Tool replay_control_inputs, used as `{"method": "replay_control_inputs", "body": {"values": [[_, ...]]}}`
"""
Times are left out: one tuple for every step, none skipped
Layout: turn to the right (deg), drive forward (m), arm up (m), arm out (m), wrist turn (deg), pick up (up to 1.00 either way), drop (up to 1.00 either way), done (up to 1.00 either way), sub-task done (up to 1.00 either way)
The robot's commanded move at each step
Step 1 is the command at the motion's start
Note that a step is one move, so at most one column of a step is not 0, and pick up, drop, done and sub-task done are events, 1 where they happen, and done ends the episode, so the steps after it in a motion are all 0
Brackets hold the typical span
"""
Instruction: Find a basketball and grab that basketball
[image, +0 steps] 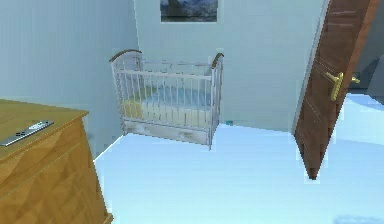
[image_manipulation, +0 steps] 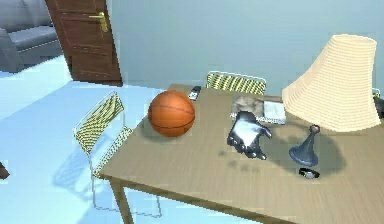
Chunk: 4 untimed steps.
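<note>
Arm side view: basketball (image_manipulation: 172, 113), orange with dark seams, sits on the wooden table (image_manipulation: 190, 178) toward its 9 o'clock end, resting on the top. At the ball's 3 o'clock, well apart, a lumpy grey-and-white object, hand-shaped; just what it is cannot be told. Further toward 3 o'clock, a lamp (image_manipulation: 335, 80) with a pale ribbed shade on a dark base. At the ball's 1 o'clock, a small dark remote (image_manipulation: 194, 93) near the far edge. Between remote and lamp lies a stack of papers (image_manipulation: 265, 108); print too small to read. Two woven-backed chairs: one (image_manipulation: 100, 122) at the table's 9 o'clock end, one (image_manipulation: 236, 82) at its 12 o'clock side. Brown door (image_manipulation: 88, 35) and grey sofa (image_manipulation: 25, 45) toward 10 o'clock of the view. Jaws: grasping or released, cannot tell. Forward view: white crib (image: 168, 100) at 12 o'clock against the wall, framed picture (image: 189, 9) above it, open brown door (image: 335, 80) at 3 o'clock, wooden cabinet (image: 50, 170) at 8 o'clock with a flat grey bar-shaped object (image: 27, 133) on top.
</note>
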Motion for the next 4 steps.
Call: {"method": "replay_control_inputs", "body": {"values": [[0.0, 0.00, 0.38, 0.00, 0.0, 0.00, 0.00, 0.00, 0.00], [0.0, 0.00, 0.00, 0.46, 0.0, 0.00, 0.00, 0.00, 0.00], [0.0, 0.00, 0.00, 0.00, 45.0, 0.00, 0.00, 0.00, 0.00], [0.0, 0.00, 0.00, 0.00, 45.0, 0.00, 0.00, 0.00, 0.00]]}}
